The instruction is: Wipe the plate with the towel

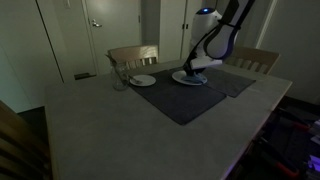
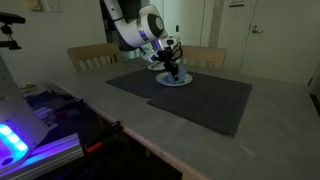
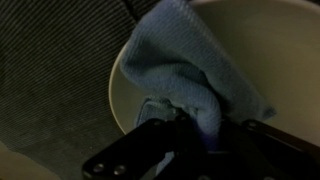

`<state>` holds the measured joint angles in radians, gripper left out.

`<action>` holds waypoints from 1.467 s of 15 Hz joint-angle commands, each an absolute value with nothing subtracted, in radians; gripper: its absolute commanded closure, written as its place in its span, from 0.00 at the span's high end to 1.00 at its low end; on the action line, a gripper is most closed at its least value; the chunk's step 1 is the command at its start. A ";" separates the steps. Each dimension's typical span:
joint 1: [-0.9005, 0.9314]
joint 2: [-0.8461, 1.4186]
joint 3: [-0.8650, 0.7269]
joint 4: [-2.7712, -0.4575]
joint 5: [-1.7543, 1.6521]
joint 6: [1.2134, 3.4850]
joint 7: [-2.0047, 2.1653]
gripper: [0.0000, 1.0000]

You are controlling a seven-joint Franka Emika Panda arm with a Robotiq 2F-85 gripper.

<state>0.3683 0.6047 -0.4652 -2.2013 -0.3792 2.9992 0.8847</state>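
The towel (image 3: 185, 55) is gripped in my claw (image 3: 200, 140). The jaws are closed on a bunched fold of the blue cloth, and the rest of it spreads forward from my fingertips.

The plate (image 3: 270, 40) lies directly beneath my claw. The towel rests on its inner face and reaches the rim on the left side of the wrist view. The bare white part of the plate extends ahead and to the right of my claw.

In both exterior views my claw (image 1: 193, 68) (image 2: 173, 70) points down onto the plate (image 1: 187, 78) (image 2: 177, 82).

A dark placemat (image 3: 50, 70) (image 2: 200, 100) lies under the plate and extends away from my claw toward the near edge of the surface (image 1: 90, 120).

A smaller white plate (image 1: 142, 80) sits on the placemat, near my claw but apart from it. A wooden chair (image 1: 133, 53) stands behind that plate, at the far edge of the surface.
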 commanded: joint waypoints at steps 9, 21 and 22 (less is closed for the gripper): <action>0.024 0.568 -0.042 -2.240 0.060 3.145 0.430 0.04; 0.602 0.726 -0.695 -2.213 -0.019 3.034 0.630 0.04; 0.626 0.737 -0.707 -2.216 -0.013 3.021 0.630 0.04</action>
